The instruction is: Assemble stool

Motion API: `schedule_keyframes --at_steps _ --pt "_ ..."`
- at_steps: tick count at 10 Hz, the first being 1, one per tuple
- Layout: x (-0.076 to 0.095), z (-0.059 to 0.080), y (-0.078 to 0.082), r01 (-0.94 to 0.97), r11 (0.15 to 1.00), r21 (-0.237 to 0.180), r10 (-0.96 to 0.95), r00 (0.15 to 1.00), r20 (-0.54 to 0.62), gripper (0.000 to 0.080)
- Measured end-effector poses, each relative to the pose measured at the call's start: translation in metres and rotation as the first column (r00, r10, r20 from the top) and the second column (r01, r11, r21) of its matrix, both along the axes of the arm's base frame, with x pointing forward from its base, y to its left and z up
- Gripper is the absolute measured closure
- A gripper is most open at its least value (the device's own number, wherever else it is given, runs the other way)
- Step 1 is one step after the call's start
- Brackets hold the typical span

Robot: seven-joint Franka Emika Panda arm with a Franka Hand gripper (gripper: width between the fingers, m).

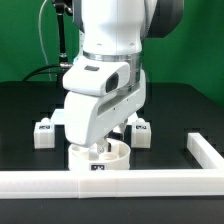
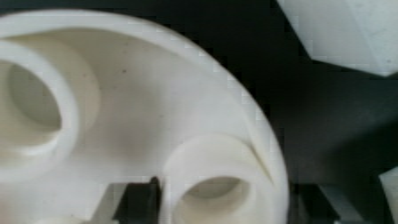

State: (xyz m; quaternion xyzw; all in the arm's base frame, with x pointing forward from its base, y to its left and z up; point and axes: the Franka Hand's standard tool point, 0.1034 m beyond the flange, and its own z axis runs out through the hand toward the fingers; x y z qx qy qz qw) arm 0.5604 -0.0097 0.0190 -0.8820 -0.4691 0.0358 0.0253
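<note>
My two-finger gripper (image 2: 222, 203) is clamped on the rim of the stool's round white plastic disc seat (image 1: 100, 157). The seat lies on the black table (image 1: 195, 115) just beside the long white L-shaped rail (image 1: 150, 182). One small blocky white tagged leg (image 1: 41, 134) and another (image 1: 141, 131) stand farther back from that rail.

- A robotics lab, set up as a test rig.
- A white industrial robot arm (image 1: 105, 60) stands over a bare black surface (image 1: 25, 115).
- A plain green backdrop (image 1: 20, 40) closes off the rear, with dark cables (image 1: 44, 45) running before it.
- A round white seat (image 1: 116, 153) and blocky white legs (image 1: 42, 133) lie there, the legs bearing black-and-white square tags.
- A long white rail (image 1: 150, 183) borders the surface.
</note>
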Motion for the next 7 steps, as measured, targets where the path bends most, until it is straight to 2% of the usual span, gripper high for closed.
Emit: schedule_keyframes --at_steps 7 --pt "0.0006 -0.0001 0.0033 -0.007 1.000 0.000 0.007 1.000 0.000 0.0481"
